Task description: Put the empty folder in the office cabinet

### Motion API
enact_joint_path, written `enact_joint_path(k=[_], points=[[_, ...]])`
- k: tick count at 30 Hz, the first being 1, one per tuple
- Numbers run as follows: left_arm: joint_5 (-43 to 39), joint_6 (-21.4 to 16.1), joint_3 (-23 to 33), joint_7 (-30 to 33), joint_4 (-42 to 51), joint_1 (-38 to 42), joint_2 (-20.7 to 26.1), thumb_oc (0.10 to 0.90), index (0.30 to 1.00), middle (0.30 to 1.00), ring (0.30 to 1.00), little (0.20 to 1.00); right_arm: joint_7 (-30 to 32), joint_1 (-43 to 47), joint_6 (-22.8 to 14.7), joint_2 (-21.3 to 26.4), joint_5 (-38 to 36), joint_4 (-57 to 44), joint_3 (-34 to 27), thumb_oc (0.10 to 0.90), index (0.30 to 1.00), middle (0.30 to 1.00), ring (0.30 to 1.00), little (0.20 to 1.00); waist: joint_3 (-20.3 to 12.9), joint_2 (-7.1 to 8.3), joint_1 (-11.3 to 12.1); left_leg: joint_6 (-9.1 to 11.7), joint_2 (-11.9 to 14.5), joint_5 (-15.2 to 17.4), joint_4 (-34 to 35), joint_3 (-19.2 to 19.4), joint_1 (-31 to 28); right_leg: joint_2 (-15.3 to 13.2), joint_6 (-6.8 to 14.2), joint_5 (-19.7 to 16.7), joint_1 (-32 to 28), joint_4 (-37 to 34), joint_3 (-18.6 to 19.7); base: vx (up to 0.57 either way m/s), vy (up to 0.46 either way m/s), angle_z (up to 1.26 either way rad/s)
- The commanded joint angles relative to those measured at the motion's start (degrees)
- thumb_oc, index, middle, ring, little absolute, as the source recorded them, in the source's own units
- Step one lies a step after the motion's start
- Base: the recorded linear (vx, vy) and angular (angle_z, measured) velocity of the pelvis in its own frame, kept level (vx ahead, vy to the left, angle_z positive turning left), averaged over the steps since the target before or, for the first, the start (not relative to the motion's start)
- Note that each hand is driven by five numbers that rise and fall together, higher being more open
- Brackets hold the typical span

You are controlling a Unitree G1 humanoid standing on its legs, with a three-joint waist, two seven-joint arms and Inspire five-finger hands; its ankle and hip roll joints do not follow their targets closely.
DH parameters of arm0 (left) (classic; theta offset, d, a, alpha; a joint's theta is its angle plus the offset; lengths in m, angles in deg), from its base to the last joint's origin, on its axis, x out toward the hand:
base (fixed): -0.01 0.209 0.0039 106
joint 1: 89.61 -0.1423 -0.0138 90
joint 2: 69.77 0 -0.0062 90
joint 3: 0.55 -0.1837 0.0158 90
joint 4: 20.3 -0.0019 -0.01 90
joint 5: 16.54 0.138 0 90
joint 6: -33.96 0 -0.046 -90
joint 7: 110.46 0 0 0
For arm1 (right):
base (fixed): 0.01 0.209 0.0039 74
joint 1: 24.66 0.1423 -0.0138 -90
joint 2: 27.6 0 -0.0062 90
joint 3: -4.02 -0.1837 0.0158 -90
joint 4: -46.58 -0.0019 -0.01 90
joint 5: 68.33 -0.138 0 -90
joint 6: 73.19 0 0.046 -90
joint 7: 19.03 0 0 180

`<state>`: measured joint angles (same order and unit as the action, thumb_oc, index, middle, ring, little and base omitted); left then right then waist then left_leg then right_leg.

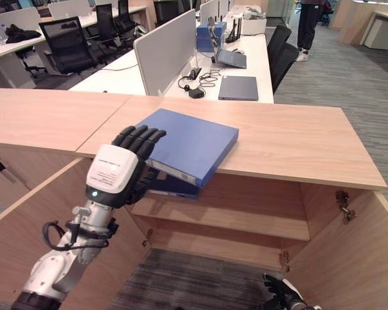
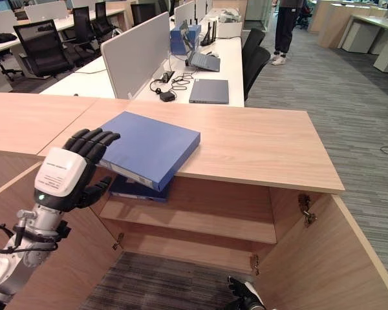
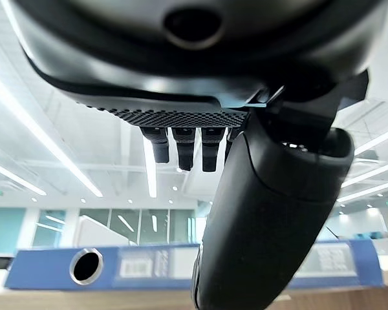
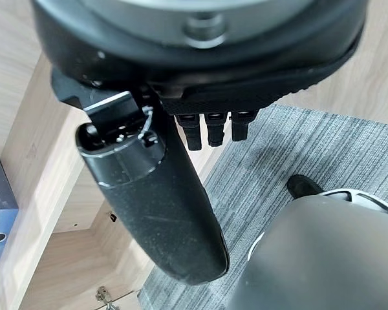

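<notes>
A blue folder (image 1: 191,142) lies flat on top of the wooden office cabinet (image 1: 291,139), its spine corner jutting past the front edge. My left hand (image 1: 116,169) is to the left of that overhanging corner, open, with its fingers (image 2: 94,139) over the top cover and its thumb below; the left wrist view shows the spine (image 3: 136,266) just beyond the thumb. The cabinet's doors stand open over an inner shelf (image 1: 233,216). A second blue folder (image 1: 171,187) lies on that shelf under the first. My right hand (image 1: 281,298) hangs low before the cabinet, open and holding nothing.
The open left door (image 1: 26,213) and right door (image 1: 355,258) flank the opening. Behind the cabinet stand desks with a grey partition (image 1: 165,51), laptops (image 1: 239,87) and black office chairs (image 1: 68,42). A person (image 1: 308,26) stands at the back right on grey carpet.
</notes>
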<state>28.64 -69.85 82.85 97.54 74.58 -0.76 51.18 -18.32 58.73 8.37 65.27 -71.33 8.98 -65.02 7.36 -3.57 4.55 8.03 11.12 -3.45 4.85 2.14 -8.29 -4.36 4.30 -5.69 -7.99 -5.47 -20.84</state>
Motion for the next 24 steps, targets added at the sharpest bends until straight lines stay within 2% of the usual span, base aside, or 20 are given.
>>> enact_joint_path(k=[1,7,17,24], points=[[-2.98,-0.16,0.76,1.18,0.90,8.81,2.43,0.800,0.900,0.900,0.900,0.900,0.32,4.78,-3.51,1.46,-1.93,-3.14,0.35,0.800,0.900,0.900,0.900,0.900,-0.41,0.53,-0.72,4.58,4.16,-1.22,-0.03,1.83,-0.33,-0.80,4.10,11.06,-6.08,0.70,3.16,0.02,0.008,-0.09],[-3.02,-0.25,-2.98,-0.39,-1.74,11.50,2.28,0.800,0.900,0.900,0.900,0.900,0.21,4.29,-3.44,1.44,-2.21,-3.52,0.25,0.800,0.900,0.900,0.900,0.900,-0.42,0.55,-1.68,4.51,4.17,-1.08,0.10,2.62,-0.66,-0.89,4.18,10.86,-5.86,0.70,3.76,0.01,0.007,-0.06],[-3.14,0.12,-6.40,-1.57,-5.29,12.82,-0.48,0.800,0.900,0.900,0.900,0.900,0.57,4.18,-3.09,1.14,-2.40,-3.06,-0.28,0.800,0.900,0.900,0.900,0.900,-0.44,0.48,-2.68,4.24,4.04,-0.89,0.13,3.56,-1.11,-1.04,4.25,10.62,-5.67,0.74,4.56,0.01,0.008,-0.05],[-1.79,0.43,-9.13,-2.08,-7.82,14.76,-0.39,0.800,0.900,0.900,0.900,0.900,0.48,3.89,-3.20,1.17,-3.15,-3.19,-0.64,0.800,0.900,0.900,0.900,0.900,-0.48,0.45,-3.12,4.15,4.08,-0.87,0.14,4.06,-1.32,-1.09,4.27,10.61,-5.62,0.79,4.90,0.00,0.000,-0.01]])
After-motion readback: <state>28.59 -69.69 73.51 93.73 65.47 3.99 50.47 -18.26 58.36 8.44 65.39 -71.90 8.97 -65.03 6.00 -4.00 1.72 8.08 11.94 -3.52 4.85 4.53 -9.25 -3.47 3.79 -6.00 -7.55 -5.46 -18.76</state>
